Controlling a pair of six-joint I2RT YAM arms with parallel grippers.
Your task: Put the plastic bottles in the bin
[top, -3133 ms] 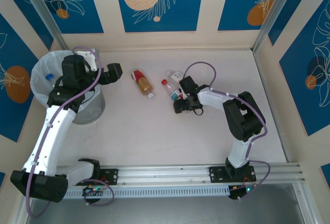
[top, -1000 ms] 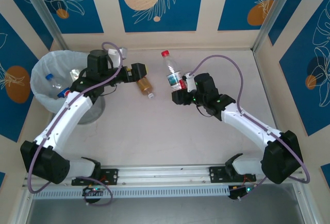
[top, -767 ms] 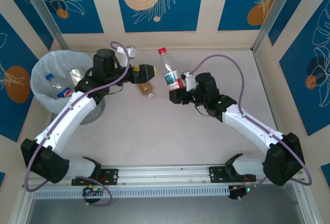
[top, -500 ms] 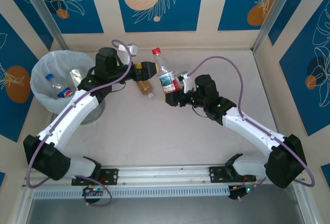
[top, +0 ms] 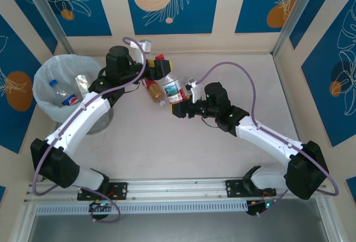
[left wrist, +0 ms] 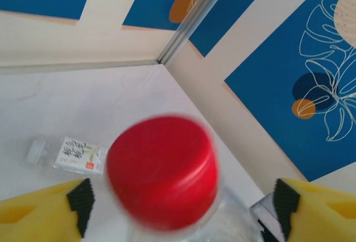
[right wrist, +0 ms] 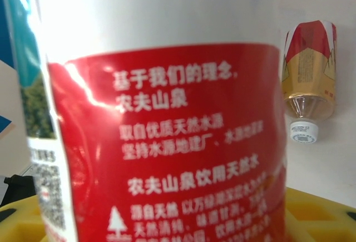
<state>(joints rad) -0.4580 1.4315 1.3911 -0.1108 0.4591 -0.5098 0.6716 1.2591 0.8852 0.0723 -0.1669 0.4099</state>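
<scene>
Right, you're mid-handover above the table [top: 167, 142]. Your right gripper [top: 179, 108] is pinching the water bottle [top: 174, 90] low on its body, and the bottle leans up and to the left. The right wrist view shows the label pressed close over the yellow pads [right wrist: 311, 208]. Your left gripper [top: 164, 68] sits around the red cap [left wrist: 161, 179] with its jaws spread. There's a gap on each side of the cap, so nothing is gripped up there yet.

Watch the timing. If the right lets go before the left has bitten, the bottle will likely fall onto the brown bottle [top: 156, 93] lying just beneath and roll off across the table.

Mind the hold too. A round, smooth cap gives little to grab, and the whole body would hang below it. It could swing or slip out on the way to the bin [top: 47, 67], which stands well off to the left.

The two grippers are also working very close together, so a careless move could knock them into each other.
</scene>
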